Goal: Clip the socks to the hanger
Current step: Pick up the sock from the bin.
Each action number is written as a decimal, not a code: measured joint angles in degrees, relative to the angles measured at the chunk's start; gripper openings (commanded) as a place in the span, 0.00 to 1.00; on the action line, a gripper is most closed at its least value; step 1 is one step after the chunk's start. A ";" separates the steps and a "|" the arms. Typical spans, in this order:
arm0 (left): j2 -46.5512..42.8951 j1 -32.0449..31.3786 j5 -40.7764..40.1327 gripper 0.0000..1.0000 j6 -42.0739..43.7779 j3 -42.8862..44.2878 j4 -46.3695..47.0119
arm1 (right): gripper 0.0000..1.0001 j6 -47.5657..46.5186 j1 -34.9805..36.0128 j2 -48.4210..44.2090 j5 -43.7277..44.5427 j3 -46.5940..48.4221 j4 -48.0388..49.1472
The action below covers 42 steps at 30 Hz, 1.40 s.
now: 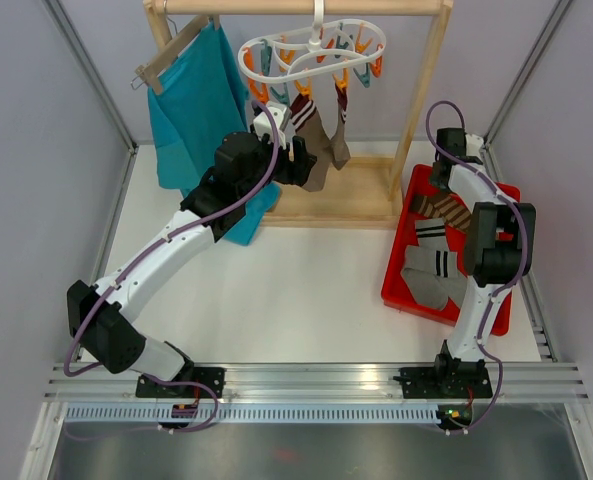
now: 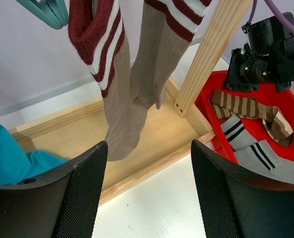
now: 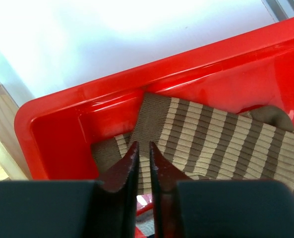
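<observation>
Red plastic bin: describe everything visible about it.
The glossy red plastic bin is a shallow rectangular tray with rounded corners and a raised rim, lying flat on the white table beside the wooden rack's base. It holds a brown-and-tan striped sock and grey socks with black stripes. The right end effector hangs over its far end.

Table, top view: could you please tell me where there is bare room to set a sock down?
The widest bare patch of table lies between the left arm and the red bin, in front of the rack base. A smaller strip sits left of that arm. The bin is crowded with socks.
</observation>
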 measured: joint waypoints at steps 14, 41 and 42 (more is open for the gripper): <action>0.00 0.00 0.11 0.73 0.02 0.00 0.00 | 0.51 -0.48 0.00 6.36 -0.44 2.86 -0.28; 0.00 0.15 2.71 0.73 0.00 0.00 0.35 | 0.00 -0.50 0.04 7.02 1.97 3.04 0.85; 0.00 0.17 3.26 0.72 0.00 0.00 0.68 | 0.00 -0.50 0.02 5.99 1.95 2.86 0.44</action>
